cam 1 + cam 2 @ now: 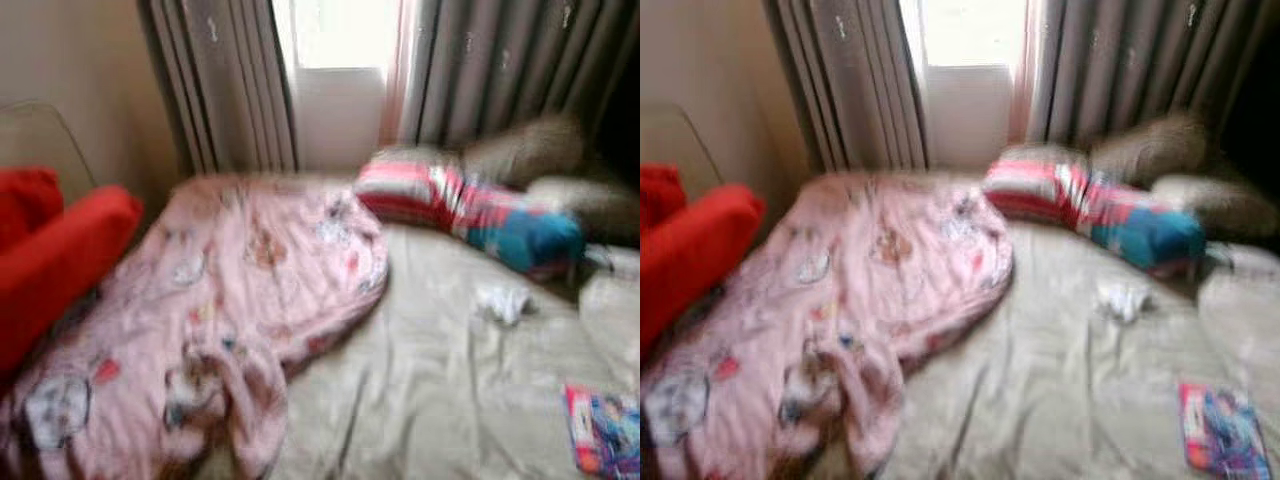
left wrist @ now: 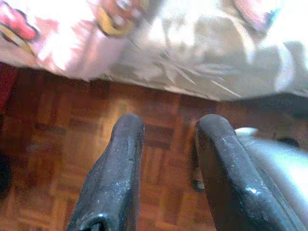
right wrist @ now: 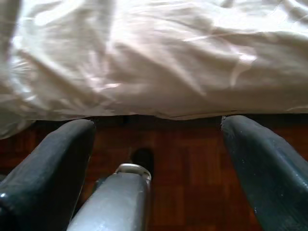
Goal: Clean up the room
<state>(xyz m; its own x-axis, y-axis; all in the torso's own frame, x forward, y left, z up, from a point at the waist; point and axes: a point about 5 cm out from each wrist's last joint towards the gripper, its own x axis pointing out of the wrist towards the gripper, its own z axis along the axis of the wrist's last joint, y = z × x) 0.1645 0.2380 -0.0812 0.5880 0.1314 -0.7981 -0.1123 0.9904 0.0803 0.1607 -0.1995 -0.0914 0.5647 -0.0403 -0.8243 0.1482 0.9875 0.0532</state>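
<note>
Bed (image 1: 450, 400) edge above parquet floor (image 2: 159, 120), left end effector (image 2: 166, 144) and right end effector (image 3: 156, 144) released, empty.

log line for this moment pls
stage: facing bed | pink blanket crumpled | left gripper open, empty, over floor | right gripper open, empty

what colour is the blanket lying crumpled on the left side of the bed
The blanket is pale pink with small cartoon-like prints; it shows best in the left eye view.
</note>
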